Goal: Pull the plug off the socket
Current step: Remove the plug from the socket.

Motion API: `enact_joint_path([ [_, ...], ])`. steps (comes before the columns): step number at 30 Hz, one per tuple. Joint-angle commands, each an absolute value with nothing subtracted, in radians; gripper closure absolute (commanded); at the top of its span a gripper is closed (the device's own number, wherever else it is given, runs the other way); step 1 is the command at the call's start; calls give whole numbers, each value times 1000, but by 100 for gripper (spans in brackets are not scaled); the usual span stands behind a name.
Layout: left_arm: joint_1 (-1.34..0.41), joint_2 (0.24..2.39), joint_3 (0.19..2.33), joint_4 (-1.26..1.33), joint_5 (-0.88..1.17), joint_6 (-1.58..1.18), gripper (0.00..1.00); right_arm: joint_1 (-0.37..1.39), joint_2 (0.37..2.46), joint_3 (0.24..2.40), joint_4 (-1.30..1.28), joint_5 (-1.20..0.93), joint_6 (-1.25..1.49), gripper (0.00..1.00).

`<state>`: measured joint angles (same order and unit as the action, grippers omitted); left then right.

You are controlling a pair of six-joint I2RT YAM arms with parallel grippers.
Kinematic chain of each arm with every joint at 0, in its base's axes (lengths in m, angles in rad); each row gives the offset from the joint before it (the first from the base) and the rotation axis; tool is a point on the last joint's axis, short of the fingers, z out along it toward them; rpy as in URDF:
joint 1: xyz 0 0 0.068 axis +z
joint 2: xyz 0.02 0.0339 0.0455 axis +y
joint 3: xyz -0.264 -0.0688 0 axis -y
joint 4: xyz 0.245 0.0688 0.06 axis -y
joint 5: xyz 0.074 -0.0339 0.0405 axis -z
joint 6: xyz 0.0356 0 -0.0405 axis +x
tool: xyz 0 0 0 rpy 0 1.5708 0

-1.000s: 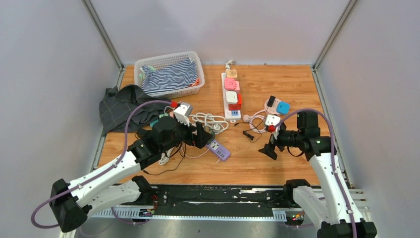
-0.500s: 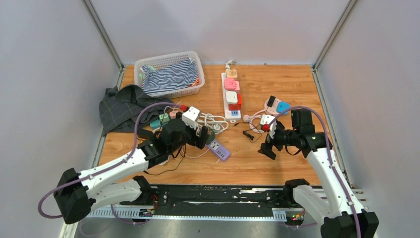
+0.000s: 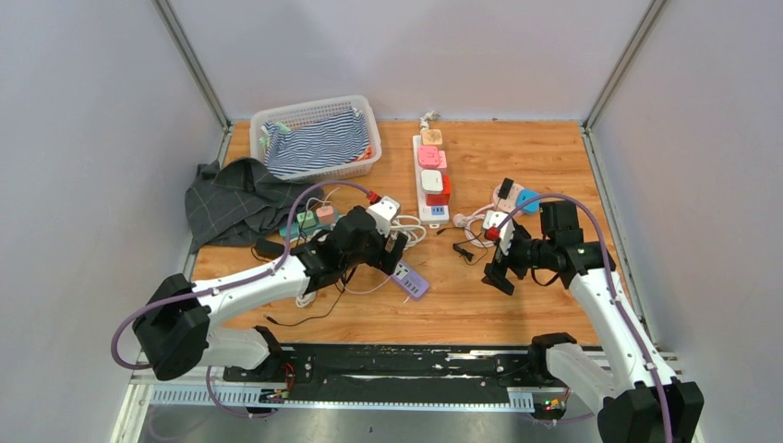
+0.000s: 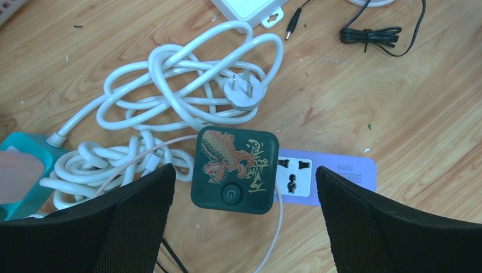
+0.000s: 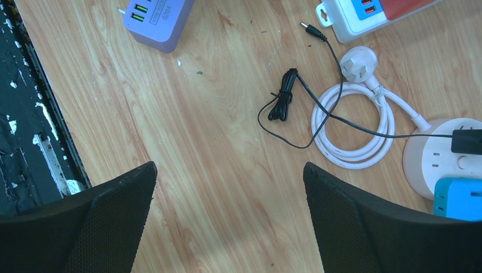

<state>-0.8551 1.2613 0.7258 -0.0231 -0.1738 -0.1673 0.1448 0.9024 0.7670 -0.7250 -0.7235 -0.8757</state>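
Approach stage: the left end effector (image 4: 243, 190), jaws spread wide, hangs over the dragon-printed cube plug (image 4: 236, 162), which is seated at the nine o'clock end of the purple socket strip (image 4: 332, 173) near the surface's (image 3: 517, 152) six o'clock edge. The likely next move is to descend, clamp the plug's sides and lift straight up. The right end effector (image 5: 228, 187), also wide open, holds nothing at three o'clock. At eleven o'clock, a white basket (image 3: 358, 104) holds striped cloth (image 3: 314, 143).

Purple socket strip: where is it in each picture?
Top external: purple socket strip, middle of the picture.
Left wrist: strip centre-right, partly covered by the dragon plug.
Right wrist: strip in the top left corner.
Shared landmark: the bundled black cable, to its right in every view.
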Motion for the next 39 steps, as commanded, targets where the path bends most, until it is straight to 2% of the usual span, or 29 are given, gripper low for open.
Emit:
enact_joint_path([
  [1, -862, 1300, 758, -5, -155, -180, 7, 163, 906, 767, -726, -707, -864, 0],
  [5, -861, 1336, 761, -5, -138, -189, 16, 164, 908, 765, -725, -709, -864, 0],
  [12, -862, 1373, 751, -5, -148, -203, 21, 164, 906, 764, -726, -713, -863, 0],
  [20, -862, 1460, 767, -5, -122, -202, 41, 169, 901, 765, -726, -725, -861, 0],
  [21, -862, 1465, 768, -5, -114, -203, 47, 171, 900, 765, -727, -726, -859, 0],
  [24, -862, 1462, 766, -4, -85, -213, 79, 176, 900, 766, -726, -733, -855, 0],
  [27, -864, 1431, 761, -4, -39, -237, 97, 194, 911, 764, -722, -760, -843, 0],
  [32, -881, 1385, 734, 110, 68, -338, 100, 279, 994, 771, -694, -809, -781, 0],
  [39, -927, 1357, 717, 216, 27, -352, 100, 321, 1166, 828, -603, -872, -529, 0],
])
